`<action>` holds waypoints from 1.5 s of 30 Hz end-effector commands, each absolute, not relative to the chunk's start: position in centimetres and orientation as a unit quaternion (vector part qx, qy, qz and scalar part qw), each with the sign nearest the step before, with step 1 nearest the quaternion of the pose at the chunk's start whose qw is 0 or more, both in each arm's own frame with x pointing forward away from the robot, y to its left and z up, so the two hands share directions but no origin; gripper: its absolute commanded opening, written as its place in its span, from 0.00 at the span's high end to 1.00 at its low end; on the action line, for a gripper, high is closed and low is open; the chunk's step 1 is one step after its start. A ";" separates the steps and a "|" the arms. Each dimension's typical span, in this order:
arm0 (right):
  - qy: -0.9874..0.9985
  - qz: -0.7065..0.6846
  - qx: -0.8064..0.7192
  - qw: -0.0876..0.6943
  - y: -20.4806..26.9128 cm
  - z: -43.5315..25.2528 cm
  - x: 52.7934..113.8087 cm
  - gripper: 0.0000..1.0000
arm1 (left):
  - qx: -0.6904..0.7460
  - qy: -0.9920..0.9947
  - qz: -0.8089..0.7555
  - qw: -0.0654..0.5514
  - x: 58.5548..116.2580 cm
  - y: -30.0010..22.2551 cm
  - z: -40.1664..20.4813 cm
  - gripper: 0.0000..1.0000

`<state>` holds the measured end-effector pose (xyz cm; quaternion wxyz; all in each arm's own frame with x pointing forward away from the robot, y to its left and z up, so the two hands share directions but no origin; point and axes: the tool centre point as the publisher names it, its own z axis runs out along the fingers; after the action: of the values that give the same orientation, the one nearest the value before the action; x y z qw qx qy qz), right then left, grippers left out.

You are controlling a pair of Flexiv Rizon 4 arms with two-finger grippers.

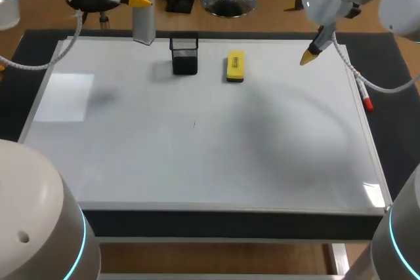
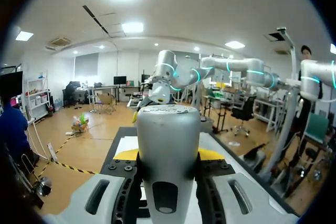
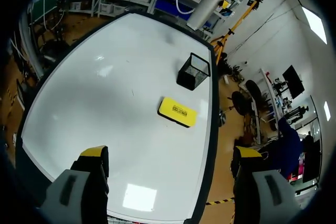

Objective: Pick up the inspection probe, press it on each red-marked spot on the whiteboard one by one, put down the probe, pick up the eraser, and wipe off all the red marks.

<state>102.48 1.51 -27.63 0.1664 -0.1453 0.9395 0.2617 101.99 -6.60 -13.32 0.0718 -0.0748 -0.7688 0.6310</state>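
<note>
Grippers: left gripper [image 2: 168, 154] clamped on inspection probe [image 2: 168, 135], a silver-grey cylinder, with one yellow-tipped finger pressed to each side. The probe is upright and grasped on its upper part. Right gripper [image 3: 170, 153] spread wide, with nothing between its fingers [image 3: 93, 153] and touching nothing.

Arms: left arm [image 1: 8, 11] enters from the far left corner with a level wrist, holding the probe at the far left edge of the whiteboard [image 1: 197, 162]. The probe's lower end is in the air, clear of the board. Right arm [image 1: 400, 4] enters from the far right corner, gripper angled downward above the board's far right part, clear of the surface.

Other items: yellow eraser [image 1: 235, 66] lying flat on the board near the far edge, between the two grippers. Black mesh holder [image 1: 184, 54] just beside it, toward the probe. Red marker [image 1: 366, 101] along the board's right frame.
</note>
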 end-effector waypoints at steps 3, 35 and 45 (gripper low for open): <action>0.940 0.260 -0.146 0.166 1.5 -27.6 102.5 0.00 | -0.032 -0.769 0.638 0.015 102.3 -7.9 -13.2 1.00; 0.940 0.260 -0.146 0.166 1.5 -27.6 102.5 0.00 | -0.040 -0.735 0.677 0.011 105.9 -14.0 -16.3 1.00; 0.940 0.260 -0.146 0.166 1.5 -27.6 102.5 0.00 | -0.031 -0.728 0.685 -0.007 106.6 -14.3 -17.4 1.00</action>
<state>102.48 1.51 -27.63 0.1664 -0.1453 0.9396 0.2615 106.78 -14.09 -17.20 -0.0041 -0.0322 -0.7301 0.6826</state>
